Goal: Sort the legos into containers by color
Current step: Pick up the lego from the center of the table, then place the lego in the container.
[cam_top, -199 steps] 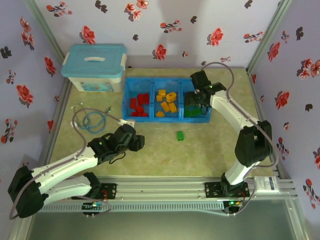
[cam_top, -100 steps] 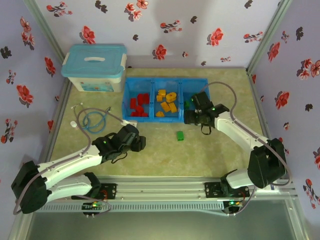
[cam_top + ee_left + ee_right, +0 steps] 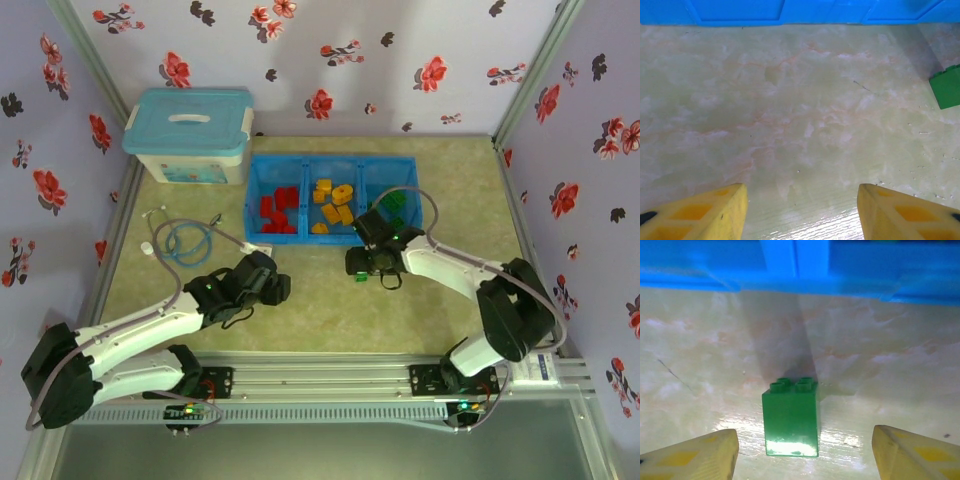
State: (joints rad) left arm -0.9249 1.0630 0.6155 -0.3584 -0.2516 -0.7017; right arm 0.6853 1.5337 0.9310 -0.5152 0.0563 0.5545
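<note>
Hovering at green lego (image 3: 791, 420), R claw (image 3: 805, 455) open wide, no contact

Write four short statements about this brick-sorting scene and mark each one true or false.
1. A small green plastic brick stands on the marbled table between the right claw's open fingers. True.
2. The left claw grips a red brick. False: it is open, holding nothing.
3. The bright blue plastic tray's middle compartment holds orange-yellow bricks. True.
4. The pale-blue plastic storage box has its lid off. False: the lid is on.
</note>
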